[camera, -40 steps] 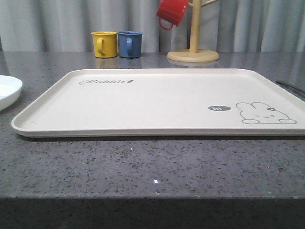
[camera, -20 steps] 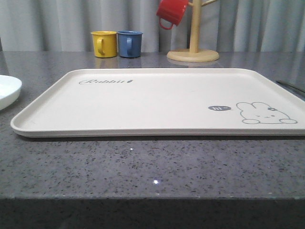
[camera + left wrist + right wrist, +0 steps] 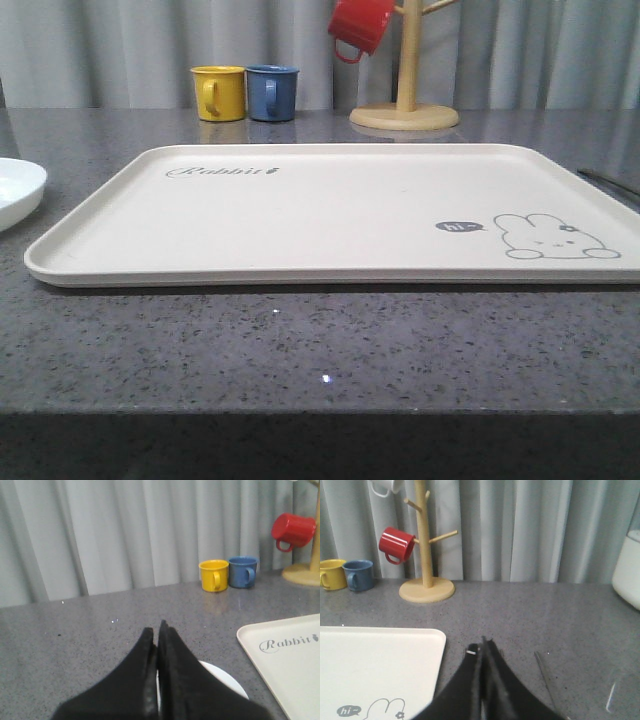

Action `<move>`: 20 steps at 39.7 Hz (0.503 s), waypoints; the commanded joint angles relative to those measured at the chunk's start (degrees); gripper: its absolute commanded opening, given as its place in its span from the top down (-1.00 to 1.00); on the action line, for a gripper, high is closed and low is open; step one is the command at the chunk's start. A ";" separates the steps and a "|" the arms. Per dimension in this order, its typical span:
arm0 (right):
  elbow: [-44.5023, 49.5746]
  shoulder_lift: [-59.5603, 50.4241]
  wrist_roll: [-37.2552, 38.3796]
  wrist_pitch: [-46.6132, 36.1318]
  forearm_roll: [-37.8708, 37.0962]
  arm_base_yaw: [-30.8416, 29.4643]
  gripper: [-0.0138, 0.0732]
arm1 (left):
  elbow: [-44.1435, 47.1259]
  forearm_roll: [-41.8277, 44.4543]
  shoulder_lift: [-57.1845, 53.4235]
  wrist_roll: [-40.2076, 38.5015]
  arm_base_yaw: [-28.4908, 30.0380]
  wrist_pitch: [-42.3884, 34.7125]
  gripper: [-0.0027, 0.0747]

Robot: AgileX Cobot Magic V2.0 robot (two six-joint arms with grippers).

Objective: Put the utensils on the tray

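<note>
The cream tray point(image 3: 340, 210) with its rabbit drawing lies bare in the middle of the grey table. Just off the tray's left side rests the white plate point(image 3: 16, 190). My left gripper point(image 3: 156, 631) hovers over that plate point(image 3: 227, 681), jaws shut with nothing between them. A thin pair of chopsticks point(image 3: 610, 183) lies off the tray's right side. My right gripper point(image 3: 481, 645) is also shut and holds nothing, between the tray's corner point(image 3: 427, 650) and the chopsticks point(image 3: 544, 672).
At the back stand a yellow mug point(image 3: 220, 92) and a blue mug point(image 3: 272, 92). A red mug point(image 3: 360, 25) hangs on a wooden mug tree point(image 3: 405, 112). A white container point(image 3: 627, 567) stands far right. The table's front edge is close.
</note>
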 commanded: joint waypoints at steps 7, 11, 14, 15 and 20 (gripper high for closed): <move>-3.41 4.67 -0.65 -2.94 -0.27 -0.36 0.90 | -3.35 -0.24 4.12 -0.54 0.11 -3.16 0.94; -3.41 4.67 -0.65 -2.86 -0.58 -0.36 0.61 | -3.35 -0.24 4.12 -0.54 0.11 -3.11 0.55; -3.41 4.67 -0.65 -2.86 -0.94 -0.36 0.25 | -3.35 -0.24 4.12 -0.54 0.11 -3.11 0.04; -3.41 4.67 -0.65 -2.80 -1.06 -0.36 0.09 | -3.35 -0.31 4.12 -0.54 0.11 -3.11 -0.17; -3.41 4.67 -0.65 -2.62 -2.41 -0.36 -0.59 | -3.35 -0.31 4.12 -0.54 0.11 -3.11 -0.79</move>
